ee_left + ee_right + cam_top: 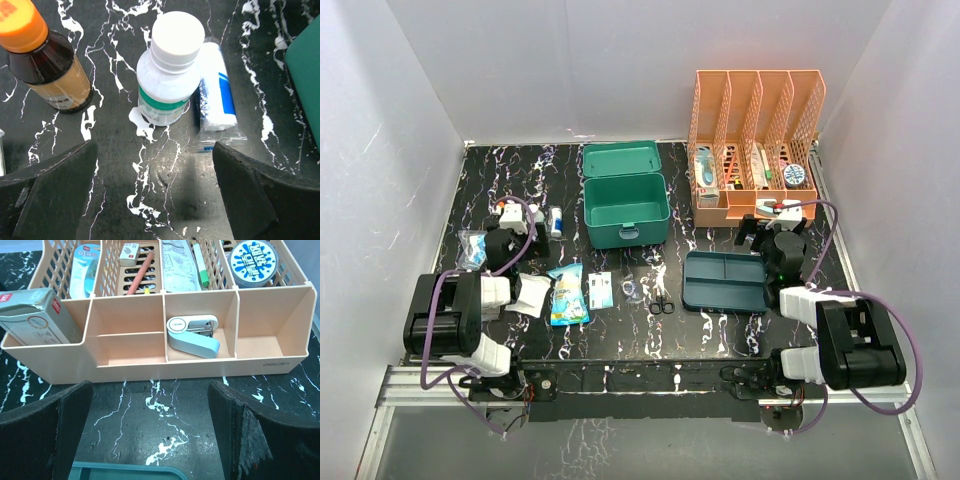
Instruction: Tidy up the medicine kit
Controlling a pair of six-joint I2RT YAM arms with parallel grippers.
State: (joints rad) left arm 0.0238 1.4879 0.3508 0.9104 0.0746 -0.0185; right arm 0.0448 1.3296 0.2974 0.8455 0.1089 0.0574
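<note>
The medicine kit (pixel 625 205) is a teal box standing at the back middle of the table with its lid open; its edge shows in the left wrist view (pixel 307 65). My left gripper (pixel 155 190) is open and empty, just short of a white bottle (pixel 170 75), a brown bottle with an orange cap (pixel 45 65) and a wrapped bandage roll (pixel 215 90). In the top view it (pixel 520 228) is left of the kit. My right gripper (pixel 150 430) is open and empty above the table, in front of the orange rack (pixel 150 360).
The orange mesh rack (pixel 755 140) holds a stapler (pixel 192 335), pens and boxes. A blue-grey tray (pixel 725 282) lies below the right gripper. A white packet (pixel 532 293), a blue packet (pixel 567 293), a small card (pixel 600 290) and scissors (pixel 662 303) lie in front.
</note>
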